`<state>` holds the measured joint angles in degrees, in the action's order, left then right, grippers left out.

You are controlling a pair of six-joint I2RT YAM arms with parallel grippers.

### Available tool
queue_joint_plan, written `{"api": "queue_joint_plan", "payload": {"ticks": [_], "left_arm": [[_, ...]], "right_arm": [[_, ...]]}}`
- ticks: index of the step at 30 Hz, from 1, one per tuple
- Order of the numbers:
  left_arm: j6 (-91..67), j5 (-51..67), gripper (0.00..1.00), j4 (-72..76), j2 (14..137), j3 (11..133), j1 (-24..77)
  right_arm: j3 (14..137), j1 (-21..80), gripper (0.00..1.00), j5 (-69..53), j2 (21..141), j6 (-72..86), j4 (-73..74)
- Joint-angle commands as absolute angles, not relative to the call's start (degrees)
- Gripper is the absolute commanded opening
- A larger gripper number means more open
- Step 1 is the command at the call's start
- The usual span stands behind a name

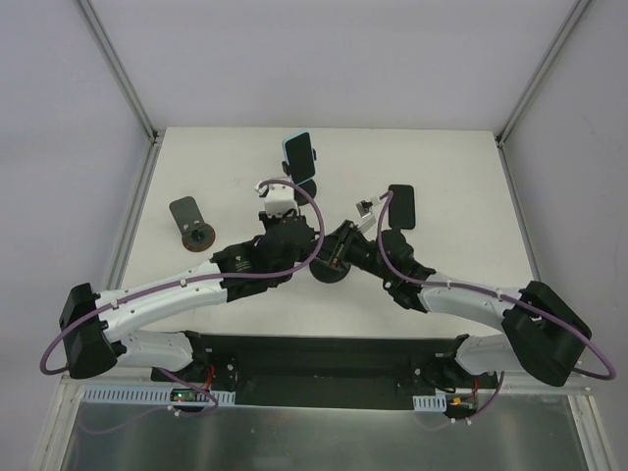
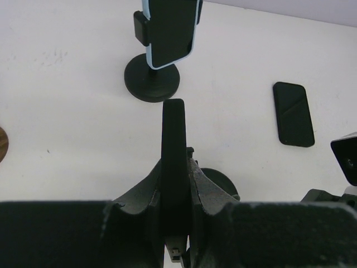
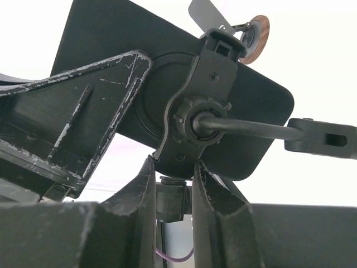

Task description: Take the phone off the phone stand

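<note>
A black phone [image 2: 173, 125] stands edge-on between my left gripper's [image 2: 175, 163] jaws, which are shut on it. In the right wrist view its back [image 3: 111, 50] lies against the black stand's cradle [image 3: 203, 106], with a clip over its top edge. My right gripper [image 3: 173, 167] is shut on the clamp at the cradle's end. In the top view both grippers, left [image 1: 297, 238] and right [image 1: 341, 247], meet over the stand's round base [image 1: 329, 269] at the table's middle. The phone is mostly hidden there.
A second stand [image 1: 299, 157] with a phone in a light-blue case stands at the back; it also shows in the left wrist view [image 2: 170, 33]. A black phone [image 1: 403, 204] lies flat at the right. A stand with a wooden base [image 1: 192, 228] stands at the left.
</note>
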<state>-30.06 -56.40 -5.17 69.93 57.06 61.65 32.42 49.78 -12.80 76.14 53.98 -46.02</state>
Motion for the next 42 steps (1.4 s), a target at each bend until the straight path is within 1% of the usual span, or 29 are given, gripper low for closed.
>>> {"api": "queue_joint_plan", "payload": {"ticks": [1, 4, 10, 16, 17, 18, 19, 21, 22, 25, 28, 38, 39, 40, 41, 42], "left_arm": [[-24.9, -54.0, 0.00, -0.7, 66.7, 57.4, 57.0], [-20.4, -52.1, 0.00, 2.6, 65.4, 55.9, 55.7], [-13.6, -47.8, 0.00, 7.5, 62.1, 52.5, 54.8], [-19.4, -44.3, 0.00, 6.9, 59.7, 50.2, 55.0], [-21.4, -44.1, 0.00, 6.7, 59.8, 50.1, 55.4], [-22.1, -43.8, 0.00, 6.6, 60.0, 50.2, 55.7], [-22.8, -43.9, 0.00, 6.5, 60.4, 50.4, 56.2], [-23.2, -44.3, 0.00, 6.3, 61.7, 51.6, 57.5], [-23.3, -44.1, 0.00, 6.3, 62.0, 52.0, 57.8], [-23.6, -43.6, 0.00, 6.2, 63.2, 53.0, 58.9], [-24.1, -43.6, 0.00, 6.2, 63.8, 53.6, 59.6], [-25.1, -43.2, 0.00, 6.2, 64.5, 54.1, 60.7], [-25.1, -43.0, 0.00, 6.2, 64.6, 54.3, 60.8], [-25.0, -42.9, 0.00, 6.2, 64.7, 54.3, 60.9], [-24.8, -42.7, 0.00, 6.2, 64.8, 54.6, 60.9], [-24.6, -42.7, 0.00, 6.2, 64.7, 54.8, 60.9]], "right_arm": [[30.5, 50.1, 0.01, -17.9, 71.1, 51.7, -43.9], [28.6, 48.3, 0.01, -17.7, 67.7, 50.5, -41.1], [27.4, 45.4, 0.01, -18.0, 65.7, 49.4, -39.2], [29.9, 45.7, 0.01, -18.6, 66.9, 48.2, -40.8], [30.4, 46.0, 0.10, -18.6, 67.1, 48.2, -41.1], [30.9, 46.5, 0.17, -18.4, 67.5, 48.3, -41.3], [31.4, 46.9, 0.28, -18.0, 68.3, 48.5, -41.7], [32.6, 47.7, 0.40, -17.3, 69.2, 49.0, -42.9], [33.0, 47.8, 0.48, -17.2, 70.1, 49.5, -43.9], [34.5, 48.3, 0.55, -16.9, 72.2, 50.9, -46.0], [35.5, 48.8, 0.56, -16.1, 74.1, 52.3, -47.5], [36.6, 50.1, 0.56, -13.5, 78.3, 54.5, -48.2], [36.4, 50.2, 0.55, -13.1, 78.7, 54.7, -48.3], [35.7, 50.2, 0.41, -12.7, 78.7, 54.7, -49.0], [35.0, 50.1, 0.18, -11.6, 78.7, 54.5, -49.1], [34.6, 50.0, 0.05, -10.6, 78.7, 54.2, -49.0]]}}
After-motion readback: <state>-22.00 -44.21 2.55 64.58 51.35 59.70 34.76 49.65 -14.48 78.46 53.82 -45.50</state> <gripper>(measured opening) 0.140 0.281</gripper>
